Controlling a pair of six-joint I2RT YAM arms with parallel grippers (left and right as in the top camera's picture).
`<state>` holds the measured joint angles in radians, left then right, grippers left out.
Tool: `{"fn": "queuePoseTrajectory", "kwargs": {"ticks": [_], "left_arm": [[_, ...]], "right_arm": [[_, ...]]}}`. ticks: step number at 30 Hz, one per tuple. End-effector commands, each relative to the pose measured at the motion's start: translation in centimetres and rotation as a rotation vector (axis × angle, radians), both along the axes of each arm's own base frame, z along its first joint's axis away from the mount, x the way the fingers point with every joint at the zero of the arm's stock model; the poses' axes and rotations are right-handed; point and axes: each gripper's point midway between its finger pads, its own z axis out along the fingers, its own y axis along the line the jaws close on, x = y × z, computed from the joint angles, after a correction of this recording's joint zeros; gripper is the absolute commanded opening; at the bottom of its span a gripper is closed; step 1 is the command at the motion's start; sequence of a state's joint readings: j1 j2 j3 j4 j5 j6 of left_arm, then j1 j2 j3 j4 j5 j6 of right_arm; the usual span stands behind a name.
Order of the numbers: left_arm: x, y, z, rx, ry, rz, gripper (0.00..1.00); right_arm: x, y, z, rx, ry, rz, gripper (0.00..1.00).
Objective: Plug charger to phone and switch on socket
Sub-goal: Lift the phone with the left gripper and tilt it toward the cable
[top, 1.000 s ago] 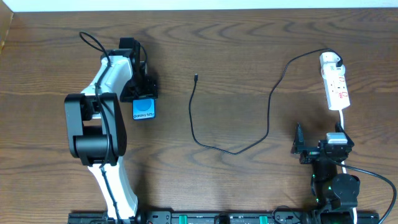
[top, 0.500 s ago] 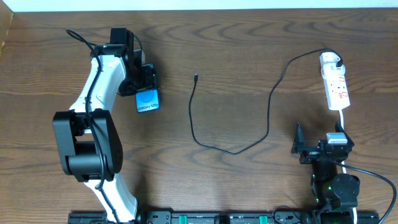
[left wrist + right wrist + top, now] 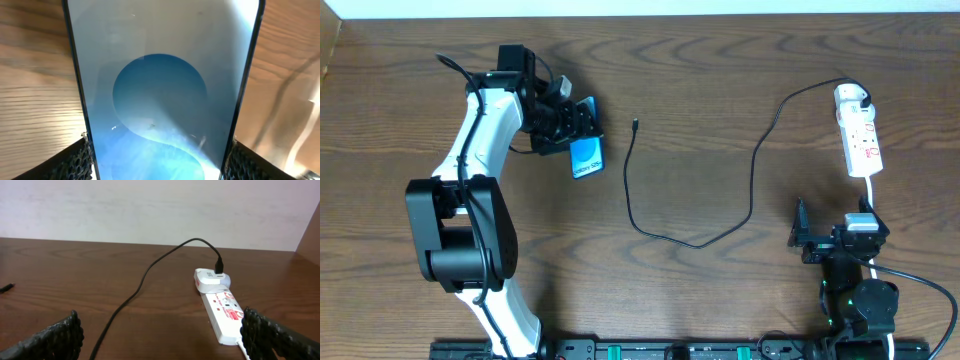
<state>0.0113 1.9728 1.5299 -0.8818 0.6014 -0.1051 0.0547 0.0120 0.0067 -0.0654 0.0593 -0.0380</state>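
Carries phone well right of its spot a second ago, slanted now instead of square, closer to charger tip. Nearest the base, holds right pincer well above counter, fingers spread wide with nothing between, looking straight at socket. Probably waits there to reach the switches once the plugging is done. Slightly further out, leaves the cable's slack loop flat on the wood, well apart from both arms. Beyond that, clamps left pincer on the phone's long edges, screen up toward the wrist camera. Seems to hold it clear of the counter, though hard to tell. Leaves the short free end uncovered that way, presumably so the connector can go in. Further still, shows the tiny tip lying loose near the phone, up and to its right, not touching it, so not yet plugged. Farthest, has the white plug head already seated in the socket's far end. Cannot tell whether switched on.
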Motion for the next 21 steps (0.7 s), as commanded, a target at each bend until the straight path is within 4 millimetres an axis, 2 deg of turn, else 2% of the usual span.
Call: {"fn": "queuePoseTrajectory", "kwargs": {"ticks": [1,8,14,21], "left_arm": [[0.0,-2.2,2.9,-0.165,-0.032,-0.022,0.73],[-0.3,-3.9,4.5,-0.303,-0.028,-0.040,0.73],[-0.3,-4.1,4.7,-0.332,0.038,0.034,0.74],[-0.6,-5.0,5.9,-0.427,0.068,0.042,0.73]], "right_arm": [[0.0,0.1,0.0,-0.012,-0.002,0.004,0.99],[0.0,0.1,0.0,-0.012,-0.002,0.004,0.99],[0.0,0.1,0.0,-0.012,-0.002,0.004,0.99],[0.0,0.1,0.0,-0.012,-0.002,0.004,0.99]]}}
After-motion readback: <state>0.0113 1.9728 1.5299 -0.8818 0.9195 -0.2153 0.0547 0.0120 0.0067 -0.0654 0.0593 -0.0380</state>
